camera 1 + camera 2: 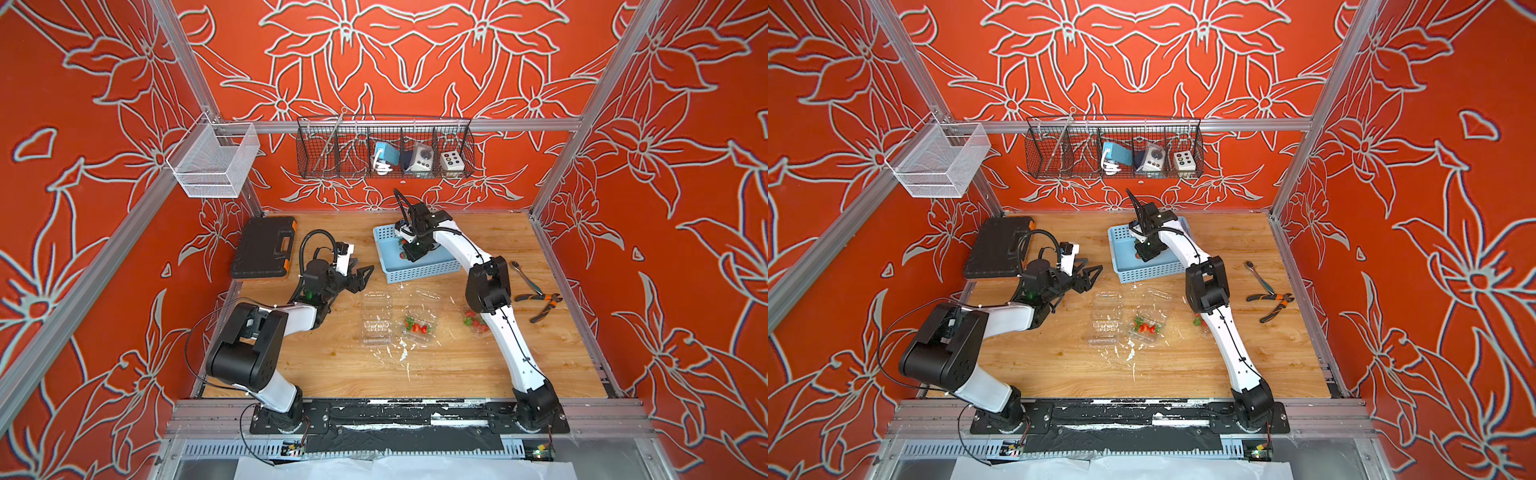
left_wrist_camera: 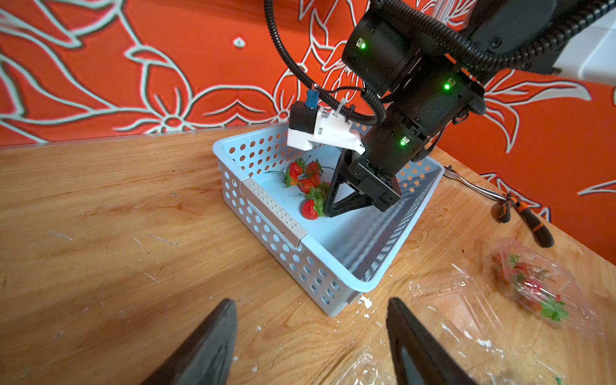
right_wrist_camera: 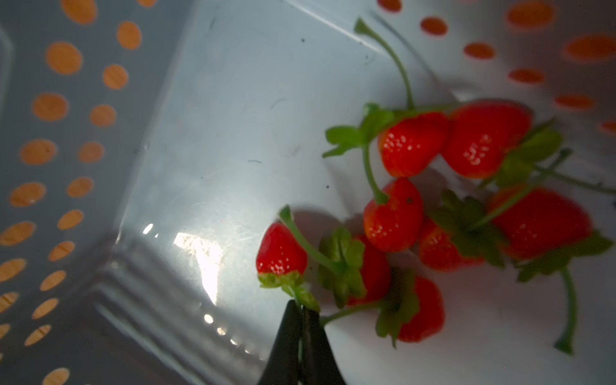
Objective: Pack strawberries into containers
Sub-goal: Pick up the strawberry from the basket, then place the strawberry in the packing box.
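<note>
Top views, bench: a wooden bench [image 1: 415, 374] [image 1: 1183, 370] stood inside red flowered walls.
Top views, left hand: the left hand [image 1: 360, 272] [image 1: 1090, 276] hung over the bench just left of the basket, jaws parted and nothing between them.
Top views, right hand: the right hand [image 1: 412, 254] [image 1: 1145, 254] reached down into the light-blue perforated basket [image 1: 419, 275] [image 1: 1144, 275] at the far middle of the bench.
Top views, punnets: three clear clamshell punnets lay in a row, nearer than the basket, the left and middle ones open, the right one closed. The left punnet [image 1: 376, 318] [image 1: 1105, 320] was empty. The middle punnet [image 1: 428, 300] [image 1: 1158, 296] held a few strawberries [image 1: 415, 326] [image 1: 1146, 328]. The right punnet [image 1: 482, 330] also held some and was partly hidden by the right arm.
Top views, other things: a black tool case [image 1: 264, 247] lay at the far left; pliers [image 1: 540, 305] and a wrench [image 1: 524, 277] lay at the right.
Left wrist view, left hand: its two fingers [image 2: 206, 343] stood moderately apart above bare bench, gripping nothing.
Left wrist view, right hand: its tips pointed down at the basket floor, against a cluster of strawberries.
Right wrist view, right hand: the jaws were pressed together on the green cap of one strawberry [image 3: 281, 255].
Right wrist view, strawberry: it lay low over the basket floor; whether it was lifted could not be told.
Right wrist view, remaining fruit: about seven more strawberries lay clustered just beside it, stems tangled.
</note>
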Robot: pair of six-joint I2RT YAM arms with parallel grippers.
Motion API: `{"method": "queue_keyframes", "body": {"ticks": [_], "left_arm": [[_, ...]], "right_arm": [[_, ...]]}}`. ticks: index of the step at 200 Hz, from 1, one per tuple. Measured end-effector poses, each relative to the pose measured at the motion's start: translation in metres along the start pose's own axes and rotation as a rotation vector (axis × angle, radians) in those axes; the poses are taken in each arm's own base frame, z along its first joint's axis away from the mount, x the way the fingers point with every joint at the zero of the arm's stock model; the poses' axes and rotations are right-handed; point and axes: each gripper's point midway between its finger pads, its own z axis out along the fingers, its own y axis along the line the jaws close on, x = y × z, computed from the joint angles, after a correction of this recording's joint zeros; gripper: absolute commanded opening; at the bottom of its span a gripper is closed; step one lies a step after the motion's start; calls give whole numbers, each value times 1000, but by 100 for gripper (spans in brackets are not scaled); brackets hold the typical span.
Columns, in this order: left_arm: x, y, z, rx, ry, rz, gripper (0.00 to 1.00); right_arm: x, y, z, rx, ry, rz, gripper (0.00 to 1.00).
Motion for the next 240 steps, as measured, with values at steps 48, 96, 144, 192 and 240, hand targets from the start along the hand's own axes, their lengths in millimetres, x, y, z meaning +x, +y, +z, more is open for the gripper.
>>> {"method": "queue_keyframes", "body": {"ticks": [48, 96, 144, 192, 240], "left_arm": [[0, 0, 0, 0, 0, 0, 70], [0, 0, 0, 0, 0, 0, 70], [0, 0, 0, 0, 0, 0, 70], [0, 0, 0, 0, 0, 0, 70], [0, 0, 0, 0, 0, -1, 70]], "right_arm": [[-3, 4, -11, -8, -21, -8, 0], [-9, 18, -56, -21, -80, -23, 0], [2, 40, -109, -16, -142, -45, 0], [69, 101, -140, -32, -149, -77, 0], [152, 148, -121, -74, -22, -98, 0]]}}
